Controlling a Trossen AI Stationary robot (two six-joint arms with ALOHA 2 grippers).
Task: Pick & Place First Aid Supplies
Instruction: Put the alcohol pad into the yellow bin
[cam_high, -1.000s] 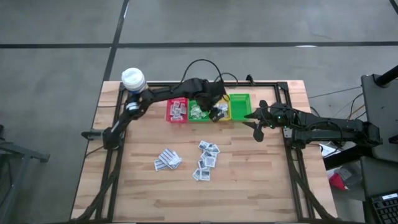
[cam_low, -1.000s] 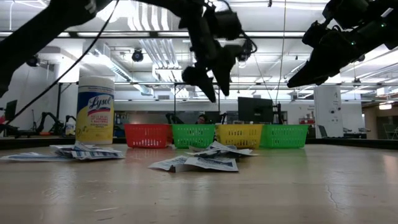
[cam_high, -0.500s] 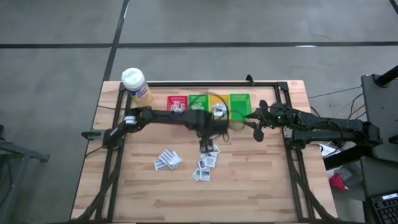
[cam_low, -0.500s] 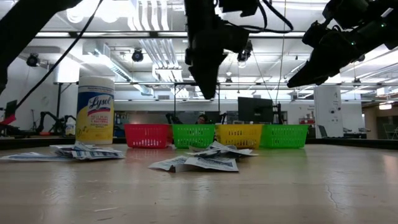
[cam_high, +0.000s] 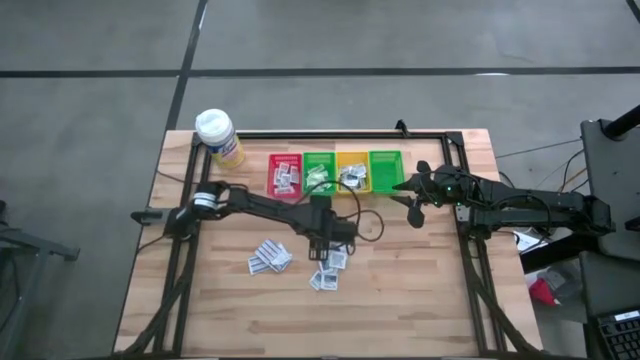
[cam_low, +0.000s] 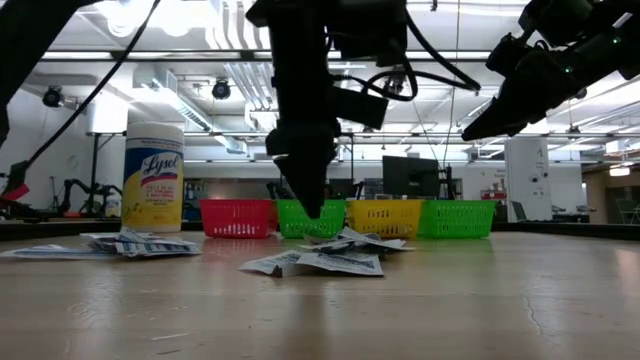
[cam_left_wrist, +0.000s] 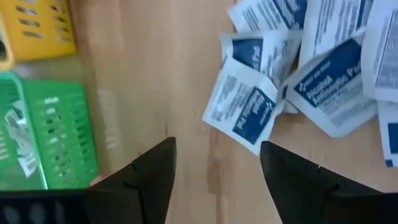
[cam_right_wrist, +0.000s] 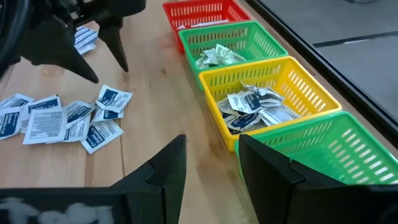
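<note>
Left gripper spread empty over sachet pile mid-table. Best: straddle single blue-print sachet at pile edge, descend square, pinch. Right gripper parted, empty, beside bins.

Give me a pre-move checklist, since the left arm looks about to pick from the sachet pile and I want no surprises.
1. Left gripper open and empty: ok.
2. Left gripper over the near pile of sachets: ok, hanging above its edge, not touching.
3. One sachet free to take alone: cannot tell; it overlaps its neighbours.
4. Right gripper out of the way: ok, open, waiting beside the outer green bin.
5. Room left in the yellow bin: ok.
6. Second pile undisturbed: ok.
</note>
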